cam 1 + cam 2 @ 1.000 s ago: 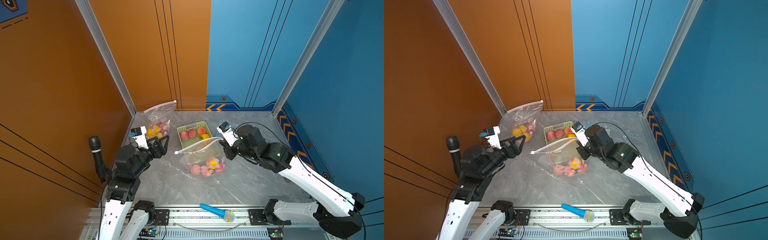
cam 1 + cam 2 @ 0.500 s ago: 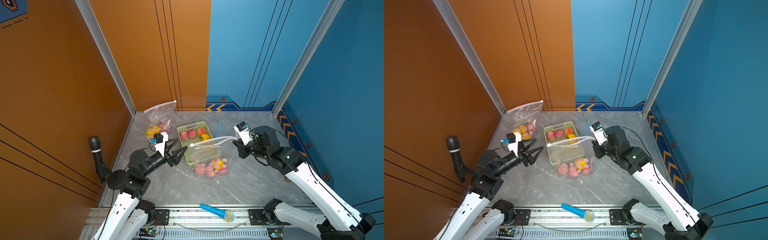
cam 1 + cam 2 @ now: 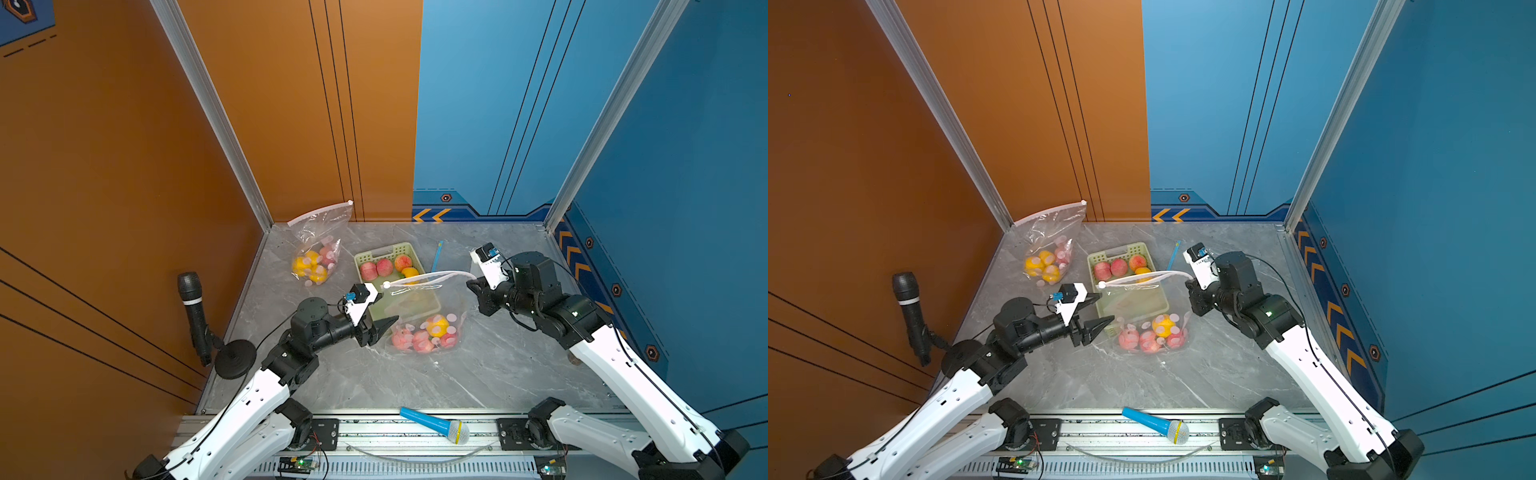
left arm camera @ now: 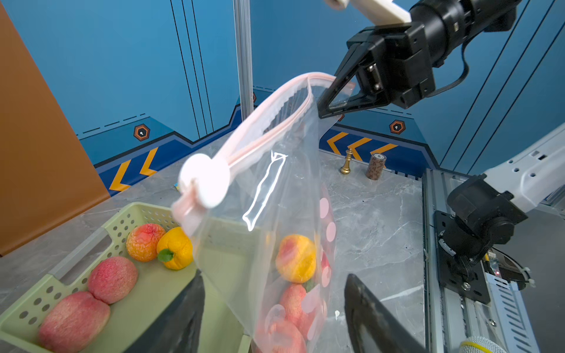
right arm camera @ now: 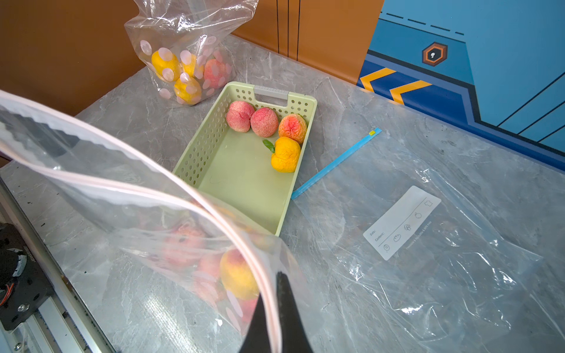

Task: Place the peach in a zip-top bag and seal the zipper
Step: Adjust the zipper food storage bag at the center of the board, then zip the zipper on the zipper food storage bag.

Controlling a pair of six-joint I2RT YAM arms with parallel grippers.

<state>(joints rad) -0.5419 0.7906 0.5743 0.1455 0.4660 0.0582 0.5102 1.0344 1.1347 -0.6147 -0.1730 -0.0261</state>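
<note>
A clear zip-top bag [image 3: 419, 305] with a pink zipper [image 3: 432, 277] hangs upright in front of the green basket [image 3: 395, 250]. Several peaches [image 3: 436, 326] lie in its bottom. My right gripper [image 5: 270, 302] is shut on the zipper strip at the bag's right end [image 4: 324, 110]. The mouth gapes between that end and the white slider [image 4: 204, 180] at the left end. My left gripper [image 4: 274, 276] is open beside the bag's left side, below the slider, holding nothing. More peaches [image 5: 264, 122] sit in the basket.
A second bag of fruit [image 3: 318, 253] leans in the back left corner. An empty flat bag with a blue zipper [image 5: 428, 244] lies right of the basket. A black microphone [image 3: 193, 307] stands at the left, and a blue one [image 3: 434, 424] lies on the front rail.
My left arm has swung in from the left to the bag's slider end, its jaws slightly narrower. My right gripper has drawn the zipper end to the right, stretching the bag's top.
</note>
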